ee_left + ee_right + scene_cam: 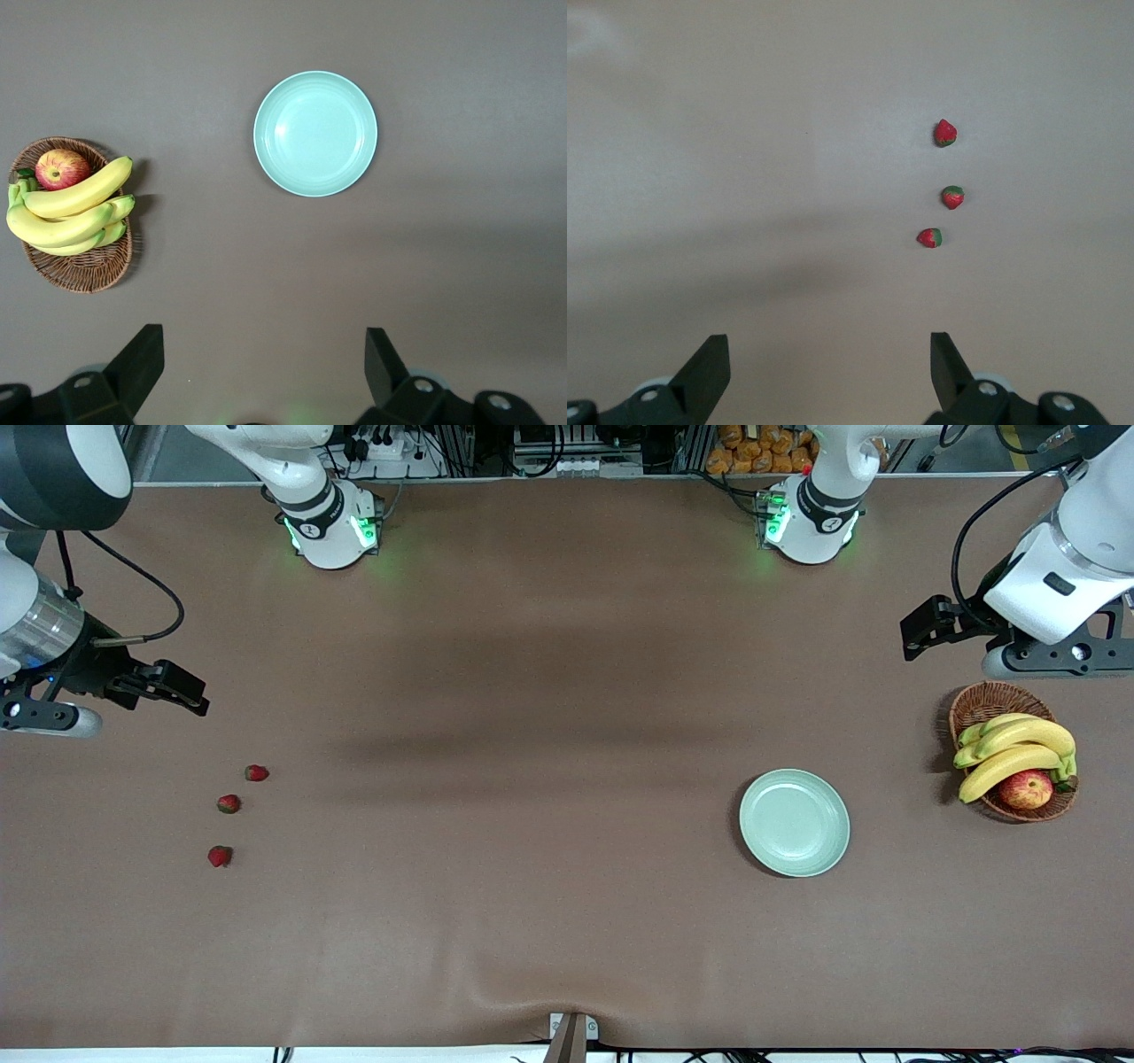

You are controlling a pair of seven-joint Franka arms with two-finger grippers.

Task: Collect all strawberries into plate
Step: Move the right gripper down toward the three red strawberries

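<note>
You have three strawberries lying loose on the desk (pixel 532 921), all well apart from the plate (pixel 795 823) and toward the right arm's end of the desk from it. The first strawberry (pixel 257 773) lies farthest from the front camera, the second strawberry (pixel 229 804) sits near it and a little nearer the camera, and the third strawberry (pixel 220 856) is the nearest of the three. They form a short, slightly bent row with none touching another. In the right wrist view you see the same three spread apart on bare desk.

The plate itself is pale mint green, round and shallow, with nothing on it. From the plate, toward the left arm's end of the desk, you find a wicker basket (pixel 983 701) holding bananas (pixel 1019 748) and an apple (pixel 1026 789).

Your right pincer (pixel 182 691) hangs above the desk, well apart from the plate, up over bare desk near the strawberries; its jaws stand wide apart and grip nothing. Your left pincer (pixel 921 631) hangs over the desk close to the basket, jaws likewise spread wide and empty, with the plate and basket in plain sight below it.
</note>
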